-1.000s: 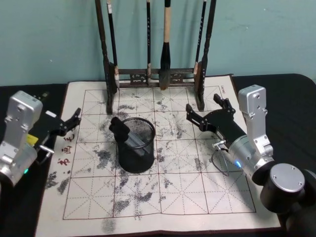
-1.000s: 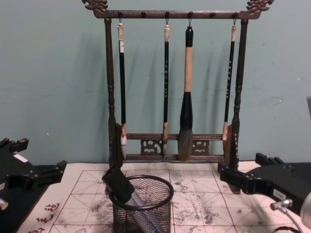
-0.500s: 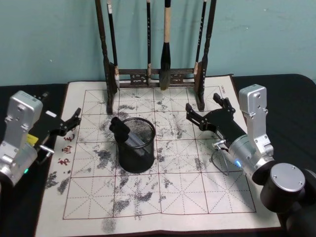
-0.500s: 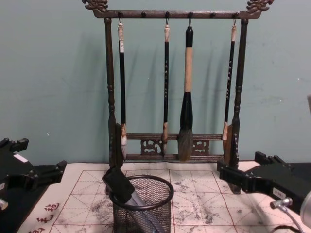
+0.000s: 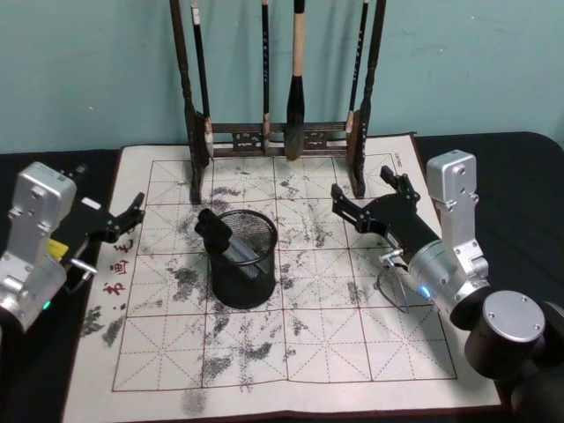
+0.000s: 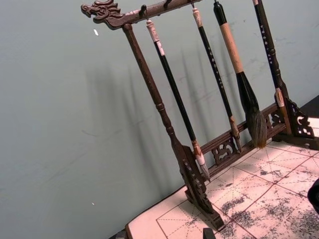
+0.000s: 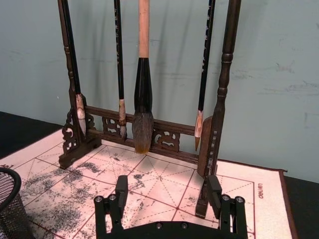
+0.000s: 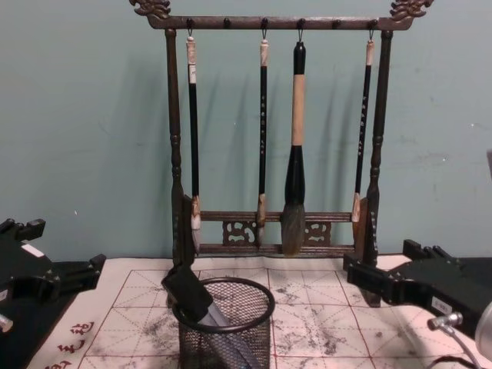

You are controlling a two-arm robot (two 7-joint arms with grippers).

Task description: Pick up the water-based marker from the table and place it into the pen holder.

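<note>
The pen holder (image 5: 244, 261) is a small black mesh cup standing left of centre on the ink-stained mat; it also shows in the chest view (image 8: 225, 327) and at the edge of the right wrist view (image 7: 7, 206). The water-based marker (image 5: 217, 231) leans inside it, its black cap (image 8: 187, 290) sticking out over the left rim. My left gripper (image 5: 126, 222) hovers open and empty at the mat's left edge, apart from the cup. To the cup's right, my right gripper (image 5: 366, 192) is open and empty, its fingers (image 7: 121, 188) spread wide and pointing at the rack.
A tall dark wooden brush rack (image 5: 280, 137) hung with several calligraphy brushes (image 8: 296, 154) stands along the mat's far edge, just beyond both grippers. The gridded mat (image 5: 300, 344) lies on a black table (image 5: 520, 167). A teal wall is behind.
</note>
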